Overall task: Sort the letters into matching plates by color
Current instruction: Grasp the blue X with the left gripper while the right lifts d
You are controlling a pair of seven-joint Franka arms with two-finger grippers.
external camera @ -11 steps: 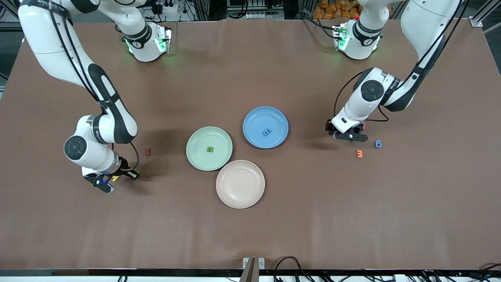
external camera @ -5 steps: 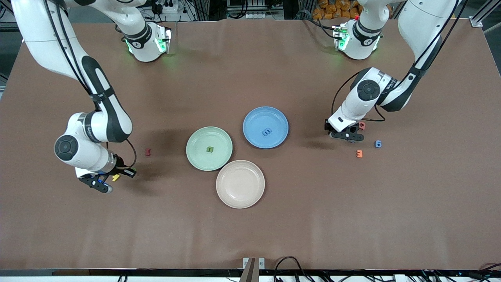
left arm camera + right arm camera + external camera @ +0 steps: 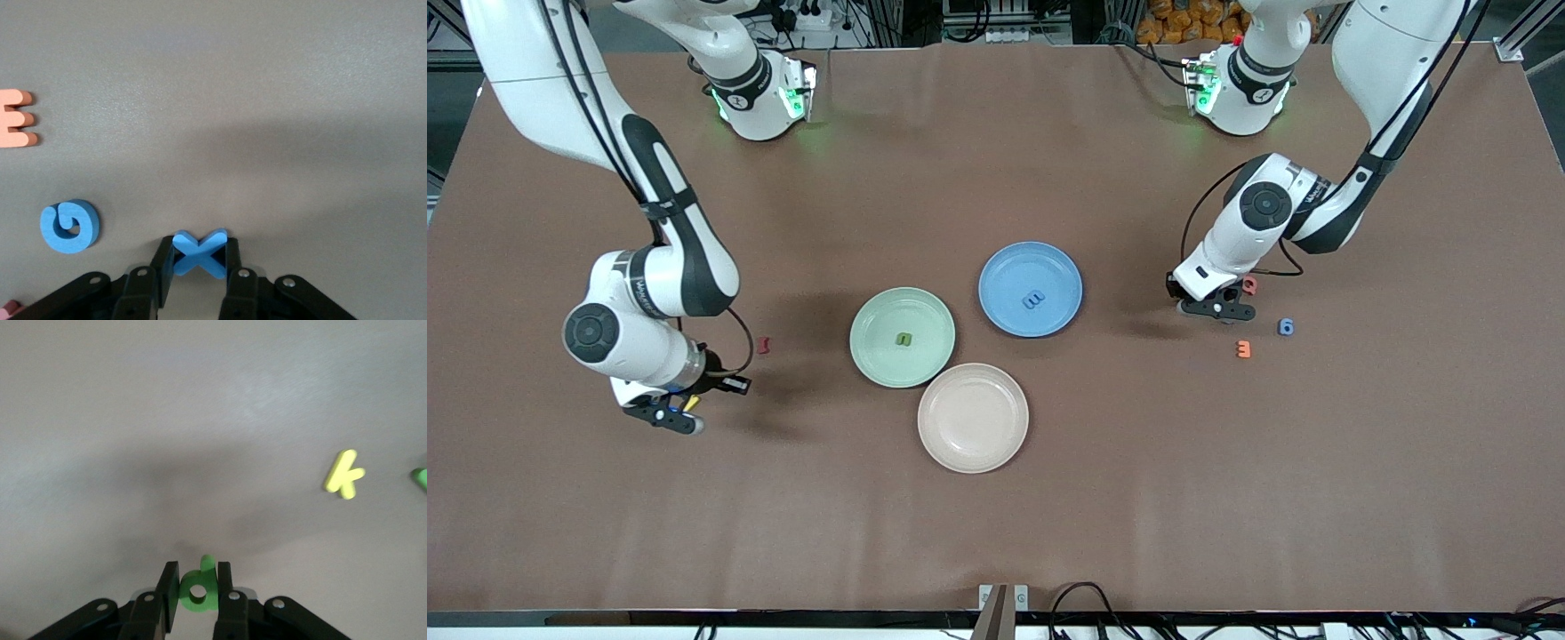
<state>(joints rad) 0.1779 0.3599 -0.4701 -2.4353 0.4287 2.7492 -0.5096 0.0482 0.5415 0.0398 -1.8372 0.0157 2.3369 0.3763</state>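
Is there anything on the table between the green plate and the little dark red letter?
No. In the front view, only bare brown table lies between the green plate and the dark red letter.

I see the pale green plate (image 3: 879, 357) beside the blue plate (image 3: 1005, 307), a green letter (image 3: 904, 339) and a blue letter (image 3: 1034, 300) lying flat in their matching plates. A blue G (image 3: 1285, 327) lies toward the left arm's end. A blue X (image 3: 199, 253) and a green d (image 3: 199, 589) sit clamped between gripper fingers.
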